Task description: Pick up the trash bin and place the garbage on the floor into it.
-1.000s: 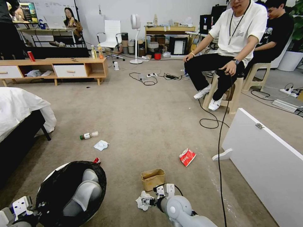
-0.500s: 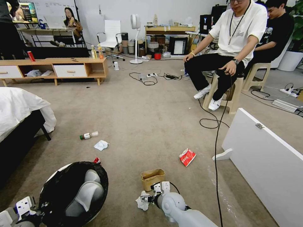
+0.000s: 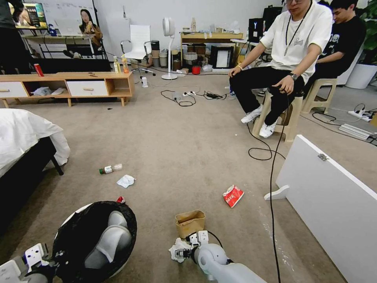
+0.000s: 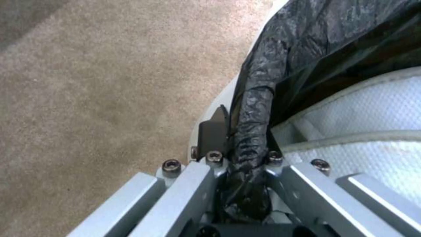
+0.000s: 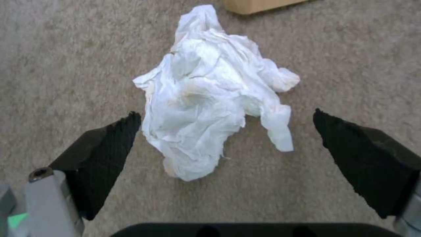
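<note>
Two pads (image 5: 105, 154) straddling tissue (image 5: 210, 98), carpet (image 5: 351, 49) open around.

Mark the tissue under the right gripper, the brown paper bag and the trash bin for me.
crumpled tissue (image 5: 206, 95), right wrist view, middle of the wad.
brown paper bag (image 3: 190, 223), head view, front wall.
trash bin (image 3: 74, 239), head view, black liner inside the rim.
</note>
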{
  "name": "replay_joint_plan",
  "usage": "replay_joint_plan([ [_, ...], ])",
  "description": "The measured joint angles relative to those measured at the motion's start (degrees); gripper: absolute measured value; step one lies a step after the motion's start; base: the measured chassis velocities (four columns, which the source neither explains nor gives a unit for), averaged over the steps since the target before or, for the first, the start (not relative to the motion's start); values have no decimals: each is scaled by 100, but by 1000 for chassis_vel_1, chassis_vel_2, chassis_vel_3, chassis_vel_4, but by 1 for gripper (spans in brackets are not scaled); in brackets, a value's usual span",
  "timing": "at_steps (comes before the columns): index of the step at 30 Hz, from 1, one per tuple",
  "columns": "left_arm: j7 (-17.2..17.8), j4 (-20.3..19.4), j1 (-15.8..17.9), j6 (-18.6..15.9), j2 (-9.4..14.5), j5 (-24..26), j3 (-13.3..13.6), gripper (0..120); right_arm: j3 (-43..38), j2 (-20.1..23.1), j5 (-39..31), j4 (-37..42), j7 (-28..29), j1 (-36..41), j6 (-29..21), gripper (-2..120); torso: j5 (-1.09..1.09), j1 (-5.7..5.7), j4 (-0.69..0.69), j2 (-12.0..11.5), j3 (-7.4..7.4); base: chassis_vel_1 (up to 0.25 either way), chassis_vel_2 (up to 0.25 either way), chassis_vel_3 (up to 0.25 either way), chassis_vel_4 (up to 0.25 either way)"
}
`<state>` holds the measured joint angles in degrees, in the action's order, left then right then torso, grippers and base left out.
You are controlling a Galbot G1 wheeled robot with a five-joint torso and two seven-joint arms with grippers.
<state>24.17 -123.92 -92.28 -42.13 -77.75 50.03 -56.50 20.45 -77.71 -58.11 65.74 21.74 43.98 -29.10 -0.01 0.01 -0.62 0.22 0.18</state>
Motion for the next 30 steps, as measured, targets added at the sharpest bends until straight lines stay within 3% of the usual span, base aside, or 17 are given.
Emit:
replay_joint_plan([
  [30, -18, 5, 4, 0, -14, -40, 21, 1, 265, -273, 161, -625, -321, -327, 170, 100, 0, 0, 0, 0, 0, 0, 0, 0, 0],
])
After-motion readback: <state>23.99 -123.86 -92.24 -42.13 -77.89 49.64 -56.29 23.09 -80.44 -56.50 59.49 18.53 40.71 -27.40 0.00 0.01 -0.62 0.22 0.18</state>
